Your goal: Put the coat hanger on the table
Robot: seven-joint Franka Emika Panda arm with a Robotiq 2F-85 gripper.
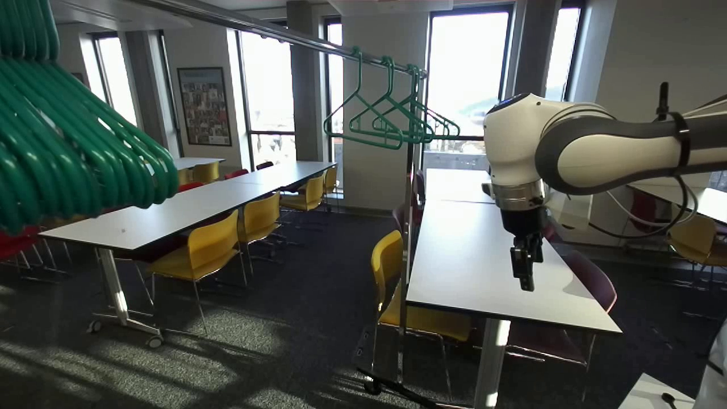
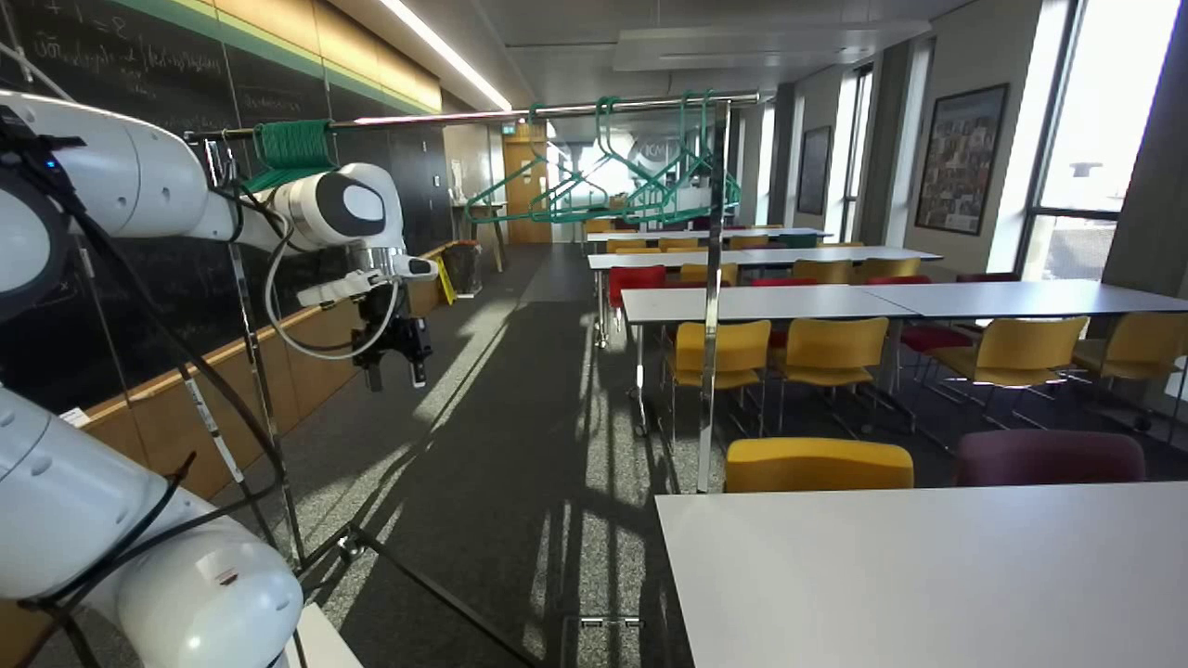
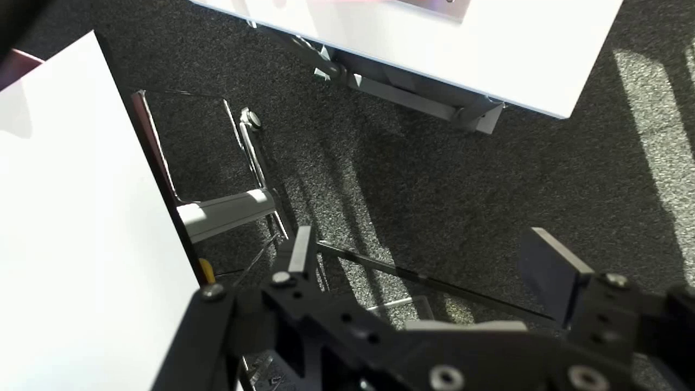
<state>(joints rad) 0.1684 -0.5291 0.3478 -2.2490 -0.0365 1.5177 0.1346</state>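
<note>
An empty gripper, its jaws spread wide, hangs below and well apart from green coat hangers on a rail; fetching one looks the current step, likely needing an upward reach.

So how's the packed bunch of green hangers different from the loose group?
The packed bunch is pressed tightly together; the loose group shows gaps. The packed bunch holds many more than the loose group. The packed bunch hangs near one end of the rail, the loose group near the other. Both are green.
</note>
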